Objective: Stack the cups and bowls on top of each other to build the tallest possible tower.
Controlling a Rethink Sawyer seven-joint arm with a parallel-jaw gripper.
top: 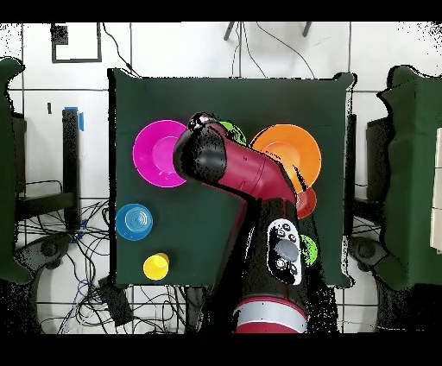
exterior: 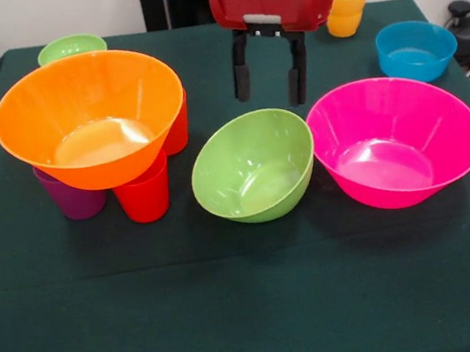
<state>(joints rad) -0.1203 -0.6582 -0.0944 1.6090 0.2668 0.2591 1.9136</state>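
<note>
The near half of the desk point(exterior: 254, 313) is bare dark green cloth, matte and slightly creased. Past it, about mid-desk, three glossy translucent plastic bowls stand in a row. The medium light green bowl point(exterior: 254, 166) sits in the middle, tipped so its round mouth faces the near edge and upward. Just beside it, towards the front view's right edge, the large pink bowl point(exterior: 396, 140) sits upright, mouth up. Towards the left edge the large orange bowl point(exterior: 91, 117) rests, slightly tilted, on tapered tumblers: a purple cup point(exterior: 72, 199), a red cup point(exterior: 144, 196) and another red-orange one point(exterior: 178, 124) behind.

Farther back, the hand point(exterior: 270, 75) hangs above the desk behind the green bowl, its two black fingers point(exterior: 242, 74) slanting down, spread apart and holding nothing. The small blue bowl point(exterior: 416, 50) stands near the right edge, upright. At the far edge are a small green bowl point(exterior: 71, 47) by the left corner and a yellow cup point(exterior: 347, 4) on the right. The overhead view shows white tiled floor around the desk.
</note>
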